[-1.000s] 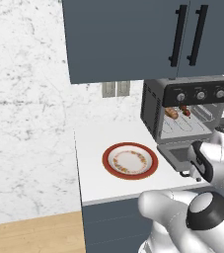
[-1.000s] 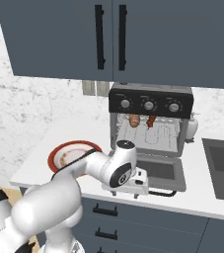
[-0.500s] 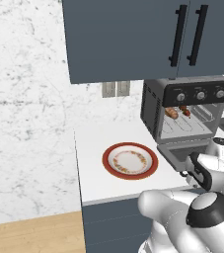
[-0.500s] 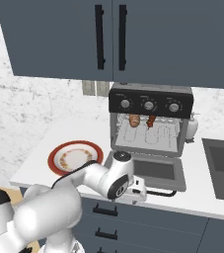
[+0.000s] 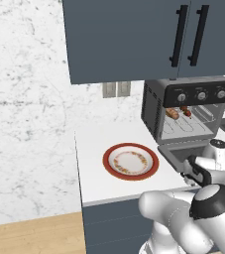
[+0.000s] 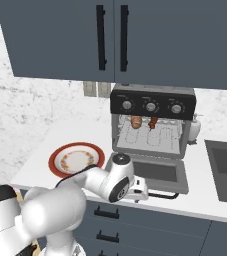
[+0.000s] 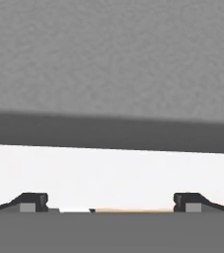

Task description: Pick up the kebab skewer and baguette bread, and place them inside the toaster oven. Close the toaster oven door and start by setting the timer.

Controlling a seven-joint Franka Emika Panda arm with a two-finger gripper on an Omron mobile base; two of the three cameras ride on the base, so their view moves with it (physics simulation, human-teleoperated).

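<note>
On the left of the white tabletop (image 5: 91, 168) a red-rimmed plate (image 5: 131, 161) is seen lying bare, which fits a loading step already done; nothing is carried on it. To its right the toaster oven (image 5: 188, 106) is set back against the wall, and its cavity holds both foods on the wire rack: the baguette bread (image 5: 172, 113) on the left and the kebab skewer (image 5: 186, 111) just beside it on the right; in the right base view the same pair are shown as the baguette bread (image 6: 136, 121) and the kebab skewer (image 6: 153, 122), close together under the three knobs. The toaster oven door (image 6: 157, 172) is folded down flat toward the tabletop edge, so closing is judged to be the step in hand, with the timer untouched. The gripper (image 6: 144, 188) is held low at the door's front left edge, presumably so that the flap can be pushed up from beneath; in the hand view the gripper (image 7: 111, 202) is shown with its fingertips (image 7: 33, 202) spread wide and nothing between them, a dark grey surface, likely the door's underside, lying close ahead.
</note>
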